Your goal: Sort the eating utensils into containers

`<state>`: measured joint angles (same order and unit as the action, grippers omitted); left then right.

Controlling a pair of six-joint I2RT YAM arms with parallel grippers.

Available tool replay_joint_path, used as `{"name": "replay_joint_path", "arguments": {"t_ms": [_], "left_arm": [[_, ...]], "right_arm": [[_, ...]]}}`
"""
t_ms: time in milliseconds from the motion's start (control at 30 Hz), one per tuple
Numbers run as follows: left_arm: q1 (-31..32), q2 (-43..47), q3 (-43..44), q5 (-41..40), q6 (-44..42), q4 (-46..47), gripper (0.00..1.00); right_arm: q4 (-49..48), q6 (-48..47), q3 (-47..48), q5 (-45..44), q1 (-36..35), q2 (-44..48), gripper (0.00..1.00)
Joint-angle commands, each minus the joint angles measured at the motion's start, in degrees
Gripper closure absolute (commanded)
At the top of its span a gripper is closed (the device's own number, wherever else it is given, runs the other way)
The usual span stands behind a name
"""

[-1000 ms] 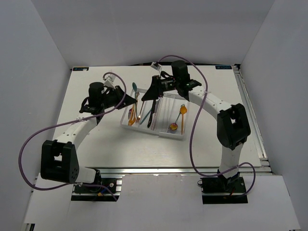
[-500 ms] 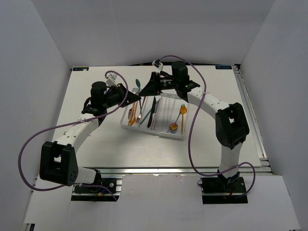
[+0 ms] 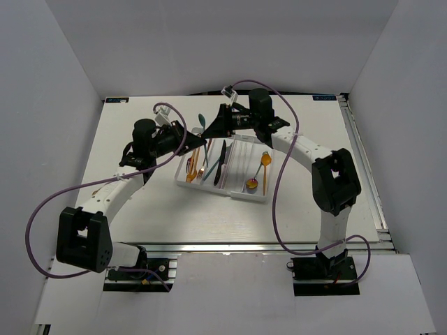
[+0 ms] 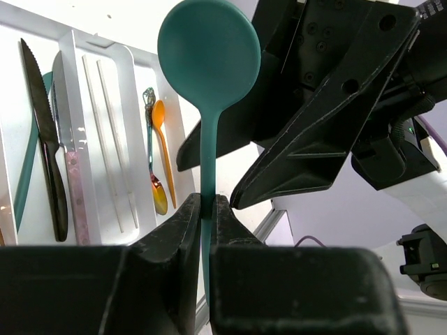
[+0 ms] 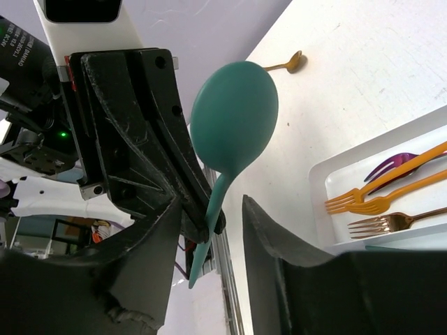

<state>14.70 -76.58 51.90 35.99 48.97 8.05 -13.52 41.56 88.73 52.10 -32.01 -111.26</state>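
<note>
Left end effector (image 4: 207, 209): pressed together on the thin stem of the teal plastic spoon (image 4: 209, 52). It pinches the stem partway down, and the round bowl stands up beyond the fingertips.

Teal plastic spoon: held in the air, off the white counter (image 3: 174, 218), near the far left corner of the tray.

Right end effector (image 5: 211, 202): spread, with one finger on each side of the spoon's stem. I cannot tell whether either finger touches the stem. It faces the left end effector tip to tip, very close.

Shallow white rectangular plastic tray (image 3: 221, 190): lies flat on the counter between the two arms. It is divided into four long narrow compartments.

Leftmost compartment: orange-gold metal forks (image 5: 391, 183), a purple iridescent fork (image 5: 390, 165) and a rose-gold fork (image 5: 383, 223), lying side by side.

Next compartment: a black serrated knife (image 4: 43, 132) with a teal knife (image 4: 26, 174) just beside it, and a silvery knife (image 4: 68, 160) on the black one's other side.

Third compartment: a pair of thin pale chopsticks (image 4: 105, 139), lying lengthwise.

Rightmost compartment: an orange spoon (image 4: 162, 139) and a slim iridescent spoon (image 4: 151, 164), touching.

Small gold spoon (image 5: 288, 64): lies on the counter, well apart from the tray.
</note>
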Motion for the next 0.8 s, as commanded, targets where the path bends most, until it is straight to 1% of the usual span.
{"name": "replay_joint_path", "arguments": {"t_ms": [0,133,233,433,467,500,533,567,600,633,667,733,767], "left_arm": [[0.7,2.2,-0.4,0.0,0.6,2.1,0.99],[1.2,1.6,-0.3,0.0,0.8,2.1,0.98],[1.6,1.3,-0.4,0.0,1.0,2.5,0.97],[2.4,1.1,-0.2,-0.3,1.3,2.8,0.96],[2.4,1.3,-0.3,-0.3,1.3,2.8,0.95],[2.4,1.4,-0.3,-0.6,1.3,2.8,0.95],[2.4,1.4,-0.5,-0.7,1.3,2.8,0.94],[2.4,1.6,-0.6,-0.7,1.4,2.8,0.92],[2.4,1.7,-0.6,-1.0,1.4,2.7,0.90],[2.4,1.7,-0.7,-1.2,1.5,2.6,0.87],[2.4,1.9,-0.9,-1.4,1.6,1.9,0.81],[2.4,2.1,-0.8,-2.9,1.2,0.4,0.73],[2.4,2.3,-0.7,-3.5,1.0,-0.2,0.68]], "right_arm": [[-2.0,-0.4,2.5,-0.6,-0.3,-0.9,0.55],[-3.3,-0.4,2.8,-0.4,-0.3,-1.1,0.65],[-3.4,-0.8,2.8,-0.3,-0.2,-1.4,0.69],[-2.7,-1.6,2.6,-0.6,-0.3,-1.6,0.70],[-2.7,-1.7,2.5,-0.5,-0.2,-1.6,0.73],[-2.7,-2.0,2.7,-0.5,-0.2,-1.5,0.81],[-2.7,-2.4,2.7,-0.3,-0.2,-1.5,0.86],[-2.8,-2.6,2.4,-0.2,-0.1,-1.2,0.90],[-3.3,-3.1,2.2,-0.2,0.0,-0.9,0.96],[-3.4,-3.2,2.0,-0.2,0.5,-0.7,0.99],[-3.5,-3.5,1.7,-0.2,0.7,-0.4,1.00],[-3.5,-4.6,0.6,-0.1,1.9,0.5,1.00],[-3.5,-5.3,0.0,-0.1,2.4,1.0,1.00]]}}
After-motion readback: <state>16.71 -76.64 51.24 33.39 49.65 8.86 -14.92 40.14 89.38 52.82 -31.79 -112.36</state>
